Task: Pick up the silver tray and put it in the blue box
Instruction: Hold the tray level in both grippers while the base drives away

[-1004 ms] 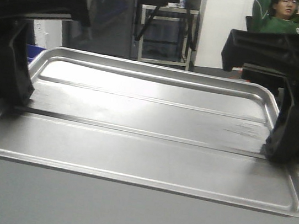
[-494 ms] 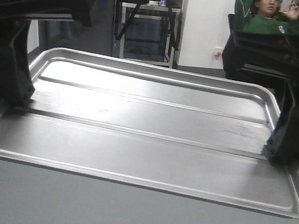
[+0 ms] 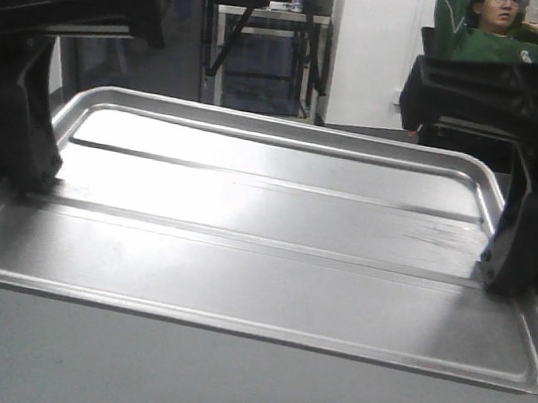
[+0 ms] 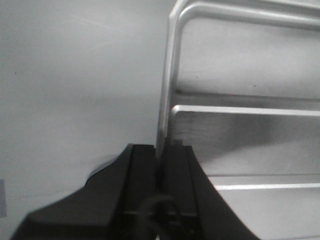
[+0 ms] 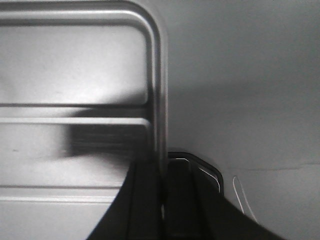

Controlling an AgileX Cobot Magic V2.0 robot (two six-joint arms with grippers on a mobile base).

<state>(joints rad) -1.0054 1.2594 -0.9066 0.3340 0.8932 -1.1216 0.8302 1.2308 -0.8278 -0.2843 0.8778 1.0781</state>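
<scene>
The silver tray (image 3: pixel 265 231), shiny with a raised rim and two long ridges, fills the front view and hangs level above the grey floor. My left gripper (image 3: pixel 7 175) is shut on its left rim; the left wrist view shows the rim (image 4: pixel 165 110) running into the closed gripper (image 4: pixel 161 155). My right gripper (image 3: pixel 520 267) is shut on the right rim, seen in the right wrist view as the rim (image 5: pixel 159 90) entering the gripper (image 5: pixel 162 172). The blue box is almost out of view.
Behind the tray stand a metal rack (image 3: pixel 264 56) and a white wall (image 3: pixel 371 46). A person in green (image 3: pixel 488 32) sits at the back right. Grey floor (image 4: pixel 75 75) lies under both wrists.
The background has shifted sideways behind the tray, and the blue patch at the left edge has almost gone from view. Both grippers keep their hold on the tray.
</scene>
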